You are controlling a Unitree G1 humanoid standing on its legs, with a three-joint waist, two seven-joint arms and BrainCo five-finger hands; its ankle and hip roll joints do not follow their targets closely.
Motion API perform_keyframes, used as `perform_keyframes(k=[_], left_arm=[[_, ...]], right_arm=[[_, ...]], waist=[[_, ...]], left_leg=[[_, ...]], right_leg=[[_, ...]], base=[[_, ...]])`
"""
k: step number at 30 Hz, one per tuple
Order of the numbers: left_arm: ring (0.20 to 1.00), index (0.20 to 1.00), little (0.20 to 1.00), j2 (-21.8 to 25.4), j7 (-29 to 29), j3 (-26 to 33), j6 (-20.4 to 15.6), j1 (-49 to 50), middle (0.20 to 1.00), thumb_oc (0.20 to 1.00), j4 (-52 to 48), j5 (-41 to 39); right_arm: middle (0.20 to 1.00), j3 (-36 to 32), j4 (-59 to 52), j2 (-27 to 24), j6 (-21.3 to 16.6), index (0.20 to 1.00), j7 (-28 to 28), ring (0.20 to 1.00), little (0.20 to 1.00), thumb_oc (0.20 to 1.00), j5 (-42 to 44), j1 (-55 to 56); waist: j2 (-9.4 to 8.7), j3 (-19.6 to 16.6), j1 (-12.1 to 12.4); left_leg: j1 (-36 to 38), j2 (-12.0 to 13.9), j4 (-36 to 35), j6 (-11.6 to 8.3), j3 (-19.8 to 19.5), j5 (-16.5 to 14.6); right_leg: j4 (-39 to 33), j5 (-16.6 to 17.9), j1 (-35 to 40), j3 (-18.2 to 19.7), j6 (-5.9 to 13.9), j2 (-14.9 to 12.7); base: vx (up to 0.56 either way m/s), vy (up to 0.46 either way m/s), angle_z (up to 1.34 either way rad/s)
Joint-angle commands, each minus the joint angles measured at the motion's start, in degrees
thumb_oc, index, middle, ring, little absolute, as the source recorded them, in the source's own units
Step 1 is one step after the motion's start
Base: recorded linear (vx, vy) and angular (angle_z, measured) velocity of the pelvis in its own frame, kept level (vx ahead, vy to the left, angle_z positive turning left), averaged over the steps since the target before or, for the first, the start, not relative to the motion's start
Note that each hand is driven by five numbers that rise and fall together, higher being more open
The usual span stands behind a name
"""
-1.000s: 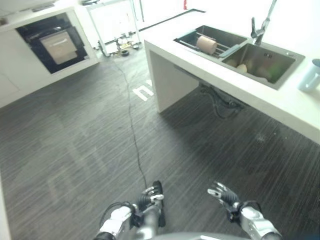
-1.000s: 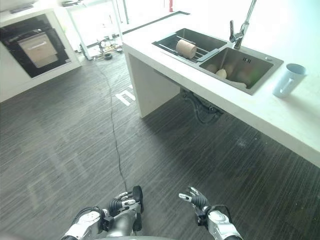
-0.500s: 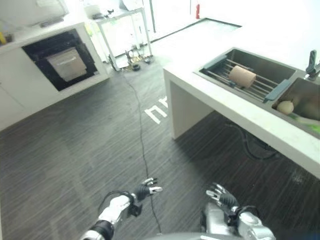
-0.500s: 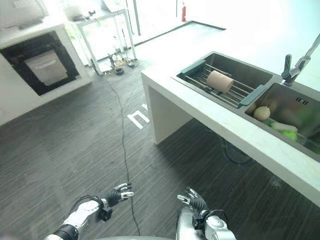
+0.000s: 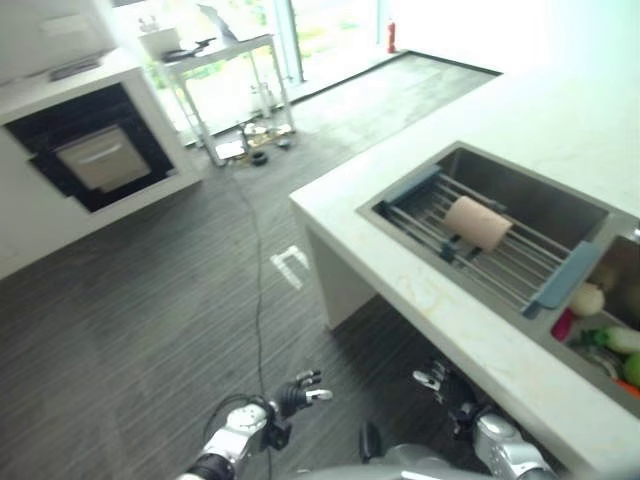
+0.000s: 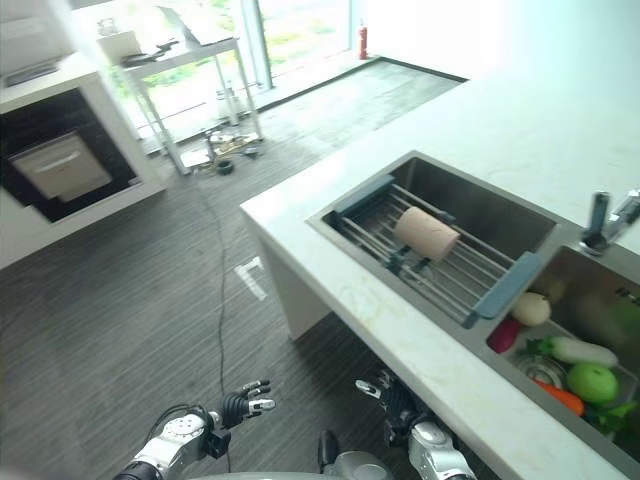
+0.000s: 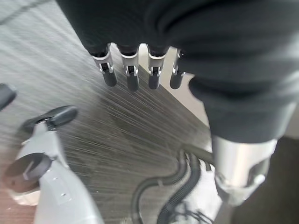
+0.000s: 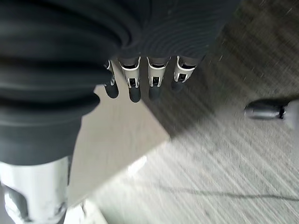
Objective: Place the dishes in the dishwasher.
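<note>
Both hands hang low over the dark floor, left hand [image 6: 243,404] and right hand [image 6: 388,398] slack-fingered and empty, likely because the nearest dish, a tan cup [image 6: 427,232], lies on its side on the sink rack [image 6: 470,278], well apart.

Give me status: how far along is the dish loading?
Done: nothing visible. In hand: nothing; left hand and right hand hang low over the floor, fingers relaxed. Left: a cup lies on the sink rack; the closed dishwasher sits across the room.
</note>
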Motion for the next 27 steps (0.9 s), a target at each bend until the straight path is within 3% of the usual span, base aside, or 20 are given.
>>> perform_keyframes(k=[1, 4, 5, 7, 9, 10, 11, 12, 16, 24, 27], left_arm=[[1.0, 1.0, 1.0, -0.9, -0.3, 0.7, -1.6, -2.1, 1.0, 1.0, 1.2, 0.2], [1.0, 1.0, 1.0, -1.3, 0.3, 0.8, -2.2, -2.2, 1.0, 1.0, 1.2, -0.5], [1.0, 1.0, 1.0, -1.3, 0.5, 1.2, -2.2, -2.1, 1.0, 1.0, 1.3, -0.7], [1.0, 1.0, 1.0, -1.4, 0.3, 1.6, -2.1, -1.9, 1.0, 1.0, 1.2, -0.8], [1.0, 1.0, 1.0, -1.0, 0.0, 1.8, -2.7, -1.0, 1.0, 1.0, 0.5, -0.2], [1.0, 1.0, 1.0, -0.8, 1.1, 1.4, -3.5, -0.3, 1.0, 1.0, 0.4, -1.8], [1.0, 1.0, 1.0, -1.0, 1.4, 1.3, -4.3, 0.2, 1.0, 1.0, 0.7, -2.2], [1.0, 1.0, 1.0, -1.0, 0.5, 0.8, -4.7, -0.5, 1.0, 1.0, 1.3, -1.2], [1.0, 1.0, 1.0, -1.1, 0.5, -1.3, -4.7, -2.4, 1.0, 1.0, 3.3, 0.0], [1.0, 1.0, 1.0, 0.0, 1.7, -1.8, -4.3, -2.9, 1.0, 1.0, 5.9, 0.0], [1.0, 1.0, 1.0, -0.4, 2.6, -1.2, -4.0, -2.5, 1.0, 1.0, 8.0, -0.7]], right_arm=[[1.0, 0.0, -1.1, -0.4, -1.6, 1.0, 0.4, 1.0, 1.0, 1.0, 0.9, 0.1], [1.0, -0.1, -1.2, -1.4, -1.5, 1.0, 1.1, 1.0, 1.0, 1.0, 0.3, 0.4], [1.0, 0.0, -1.0, -1.9, -1.5, 1.0, 1.0, 1.0, 1.0, 1.0, 0.5, 0.6], [1.0, 0.0, -0.1, -2.1, -1.6, 1.0, 1.2, 1.0, 1.0, 1.0, 0.7, 0.6], [1.0, 0.4, 2.1, -2.0, -2.2, 1.0, 2.0, 1.0, 1.0, 1.0, 0.6, -0.7], [1.0, 1.3, 3.3, -2.1, -2.0, 1.0, 2.4, 1.0, 1.0, 1.0, 0.2, -2.1], [1.0, 1.9, 4.3, -2.2, -2.5, 1.0, 2.9, 1.0, 1.0, 1.0, 0.1, -2.9], [1.0, 1.4, 4.7, -2.2, -3.2, 1.0, 2.8, 1.0, 1.0, 1.0, 0.3, -2.9], [1.0, 0.7, 5.1, -1.4, -3.4, 1.0, 1.5, 1.0, 1.0, 1.0, 2.2, -2.3], [1.0, -1.3, 3.9, 1.1, -3.6, 1.0, -0.3, 1.0, 1.0, 1.0, 1.0, 1.1], [1.0, -2.0, 3.8, 1.6, -3.1, 1.0, 0.0, 1.0, 1.0, 1.0, -1.2, 1.7]], waist=[[-1.33, -0.9, -1.5], [-1.9, -0.5, -1.5], [-2.2, 0.2, -1.0], [-2.26, 0.8, -0.2], [-1.84, 1.5, 1.4], [-1.11, 2.1, 3.0], [-0.52, 2.4, 4.0], [-0.02, 2.6, 3.5], [1.13, 1.8, 1.7], [2.54, 1.0, -0.8], [2.7, 1.2, -1.1]], left_leg=[[0.7, -3.3, 5.9, 1.1, 0.3, -1.3], [-3.5, -1.4, 19.0, -0.85, -0.6, 2.4], [-6.8, -1.2, 25.0, -1.0, -2.8, 3.8], [-9.5, -1.7, 27.3, -0.77, -5.6, 5.0], [-10.8, -2.3, 20.8, -0.64, -11.0, 7.8], [-10.2, -2.8, 10.9, -0.89, -19.7, 9.4], [-9.2, -2.9, 3.9, -1.65, -24.9, 9.3], [-8.3, -2.1, 0.6, -1.84, -22.1, 7.6], [-4.6, -0.8, -4.0, -1.58, -19.1, 6.1], [-2.2, -2.7, -7.3, 2.26, -15.1, 4.8], [-1.3, -2.6, -7.7, 3.11, -11.4, 4.0]], right_leg=[[-5.0, 1.2, 4.5, 1.8, 9.8, -6.0], [-4.8, 0.3, 4.9, 2.3, 7.68, -5.8], [-5.0, 0.6, 5.8, 3.5, 7.02, -5.6], [-5.1, 0.8, 6.7, 5.2, 6.75, -5.2], [-5.1, 0.4, 7.4, 9.5, 7.08, -4.2], [-5.4, 0.1, 7.7, 14.5, 8.07, -3.3], [-6.0, 0.0, 7.9, 17.4, 9.05, -3.4], [-5.8, -0.2, 7.7, 16.7, 9.9, -4.7], [-4.5, -0.3, 6.2, 14.9, 11.65, -7.2], [-0.2, 0.0, 2.6, 14.9, 14.5, -11.1], [3.5, 0.6, 0.4, 11.6, 15.07, -12.3]], base=[[0.02, -0.117, -0.4], [0.04, -0.142, -0.31], [0.09, -0.125, -0.28], [0.11, -0.009, -0.56], [0.19, 0.21, -1.16], [0.22, 0.427, -1.55], [0.2, 0.509, -2.4], [0.1, 0.348, -2.25], [0.1, 0.257, -0.32], [0.07, 0.219, -0.5], [0.0, 0.132, -0.59]])
